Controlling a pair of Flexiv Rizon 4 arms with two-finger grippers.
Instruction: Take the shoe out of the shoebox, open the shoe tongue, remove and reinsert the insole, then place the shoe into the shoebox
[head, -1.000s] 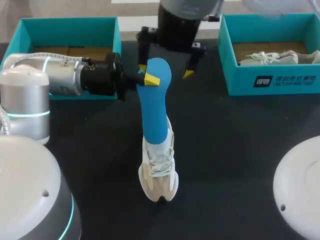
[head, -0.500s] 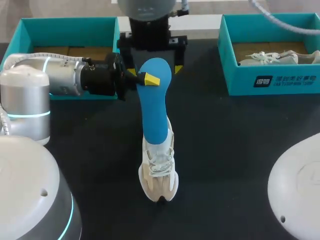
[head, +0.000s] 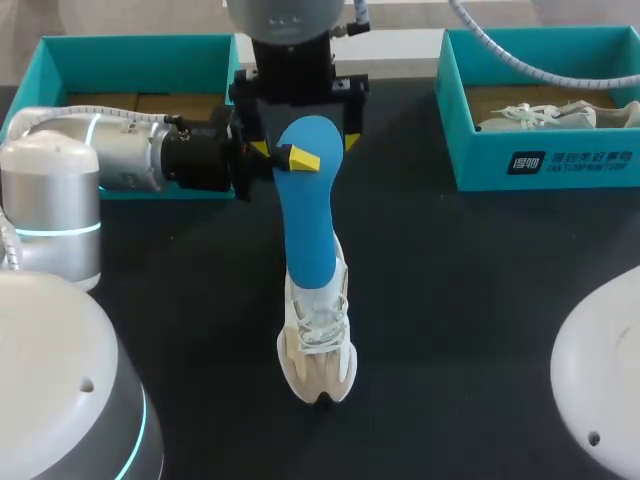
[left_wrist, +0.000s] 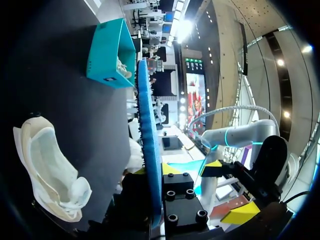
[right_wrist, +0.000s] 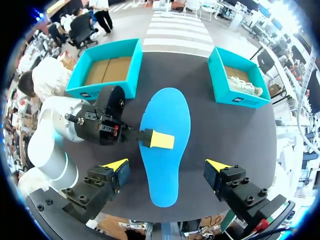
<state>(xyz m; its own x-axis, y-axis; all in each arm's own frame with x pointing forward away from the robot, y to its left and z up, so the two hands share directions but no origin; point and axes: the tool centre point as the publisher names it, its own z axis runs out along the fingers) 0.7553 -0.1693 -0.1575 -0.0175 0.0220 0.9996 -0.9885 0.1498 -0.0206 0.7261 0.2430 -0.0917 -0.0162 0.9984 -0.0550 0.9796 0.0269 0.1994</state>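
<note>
**Insole held level above the shoe**

In the head view we see the left gripper (head: 290, 157) clamped on the blue insole (head: 310, 220) near its far end. The insole is held level, its near end high above the white shoe (head: 320, 345), which rests on the dark surface (head: 480, 280). The right gripper (head: 304, 145) sits above the insole's far end, fingers apart, one to each side. The left shoebox (head: 140, 42) shows its cardboard floor. The right shoebox (head: 540, 160) holds a second shoe (head: 545, 115).

The left wrist view gives us the insole (left_wrist: 147, 130) edge-on, a thin blue strip between that gripper's fingers. It also looks into the shoe (left_wrist: 47, 170), whose pale lining the head view hides.

The right wrist view shows us the insole's full flat face (right_wrist: 165, 150). It lies between the right gripper's spread fingers (right_wrist: 116, 164) and touches neither. One yellow tip of the left gripper presses on that face.
</note>
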